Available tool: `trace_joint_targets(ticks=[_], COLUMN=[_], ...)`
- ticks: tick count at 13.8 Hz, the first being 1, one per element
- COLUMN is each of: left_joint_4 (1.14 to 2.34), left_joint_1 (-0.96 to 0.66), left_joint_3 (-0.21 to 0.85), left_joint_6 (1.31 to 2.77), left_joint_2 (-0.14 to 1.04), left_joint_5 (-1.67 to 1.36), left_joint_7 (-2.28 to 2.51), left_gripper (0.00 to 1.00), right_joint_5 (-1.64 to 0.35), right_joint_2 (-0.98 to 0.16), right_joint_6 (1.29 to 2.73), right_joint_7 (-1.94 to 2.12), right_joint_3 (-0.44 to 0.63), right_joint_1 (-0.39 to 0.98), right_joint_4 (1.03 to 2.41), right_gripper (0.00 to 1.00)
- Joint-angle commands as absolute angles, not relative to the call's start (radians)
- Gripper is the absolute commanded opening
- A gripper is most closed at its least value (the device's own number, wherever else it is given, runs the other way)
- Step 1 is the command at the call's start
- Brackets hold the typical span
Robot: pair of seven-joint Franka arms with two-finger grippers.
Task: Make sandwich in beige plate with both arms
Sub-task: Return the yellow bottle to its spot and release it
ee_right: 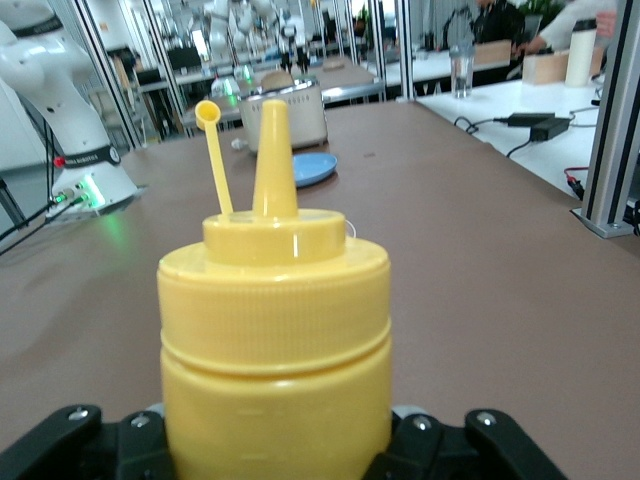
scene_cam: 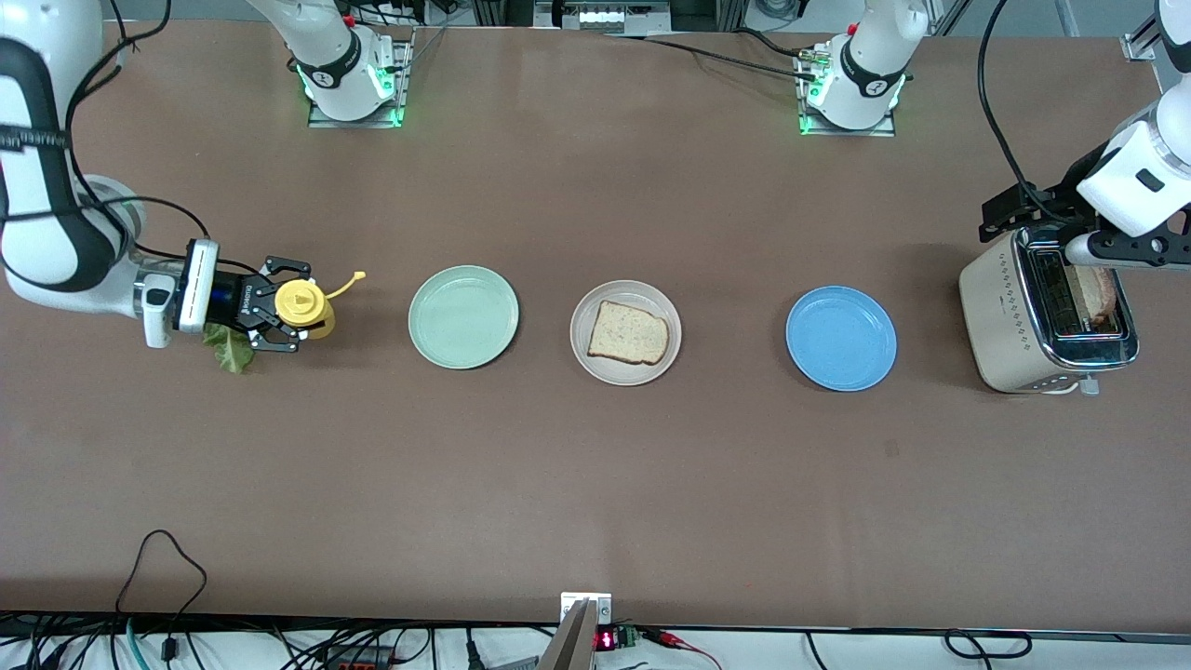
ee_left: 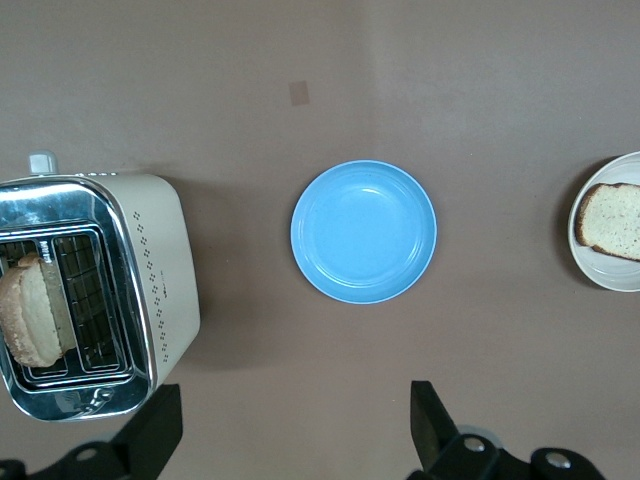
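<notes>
From my remote station: the brown tabletop (scene_cam: 595, 484) carries three plates in a row across the middle of the front view. The beige plate (scene_cam: 625, 332) sits at centre frame with one slice of bread (scene_cam: 629, 333) lying flat in it, between a pale green plate (scene_cam: 463, 316) toward the right arm's end and a blue plate (scene_cam: 841, 338) toward the left arm's end.

At the left edge of the front view, the right gripper (scene_cam: 290, 318) is clamped on a yellow squeeze bottle (scene_cam: 305, 307), its flip cap hanging open on a thin strap. The right wrist view is filled by that bottle (ee_right: 275, 340), nozzle upright, with the fingers (ee_right: 60, 440) hugging its sides. A crinkled green lettuce leaf (scene_cam: 229, 347) lies on the tabletop, partly hidden under the right gripper.

At the right edge of the front view, the left gripper (scene_cam: 1098, 249) hangs over a cream and chrome toaster (scene_cam: 1014, 316), where a second slice of bread (scene_cam: 1103, 293) stands in one slot. In the left wrist view its two fingers (ee_left: 432, 420) stand wide apart at the bottom of the frame, holding nothing, with the toaster (ee_left: 150, 290) and its slice (ee_left: 30, 310) at lower left, the blue plate (ee_left: 364, 232) at centre and the beige plate (ee_left: 600, 270) at the right edge
</notes>
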State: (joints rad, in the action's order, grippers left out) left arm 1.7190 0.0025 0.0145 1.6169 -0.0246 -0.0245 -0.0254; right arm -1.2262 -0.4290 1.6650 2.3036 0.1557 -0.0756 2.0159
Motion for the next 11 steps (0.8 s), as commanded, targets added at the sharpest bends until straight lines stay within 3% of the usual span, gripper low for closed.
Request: trace_joint_targets(ticks=[1, 5, 11], left_joint_4=[1.718, 1.72, 1.717], left_joint_1=[-0.002, -0.002, 0.026], left_joint_3=[0.011, 0.011, 0.015], left_joint_6=[1.614, 1.606, 1.586], left_joint_2=[-0.032, -0.04, -0.058], left_joint_5=[-0.005, -0.005, -0.005], left_joint_7=[-0.04, -0.043, -0.044], left_gripper=[1.0, 1.0, 1.0], right_joint_5=[-1.305, -1.347, -1.35], right_joint_2=[-0.535, -0.641, -0.699], right_joint_6=[1.573, 1.502, 1.477], right_joint_7=[2.433, 2.539, 2.611], right_joint_3=[0.135, 0.135, 0.135], right_joint_1=[-0.135, -0.17, -0.192], right_joint_4=[2.0, 1.996, 1.991], right_gripper=[0.29, 0.29, 0.31])
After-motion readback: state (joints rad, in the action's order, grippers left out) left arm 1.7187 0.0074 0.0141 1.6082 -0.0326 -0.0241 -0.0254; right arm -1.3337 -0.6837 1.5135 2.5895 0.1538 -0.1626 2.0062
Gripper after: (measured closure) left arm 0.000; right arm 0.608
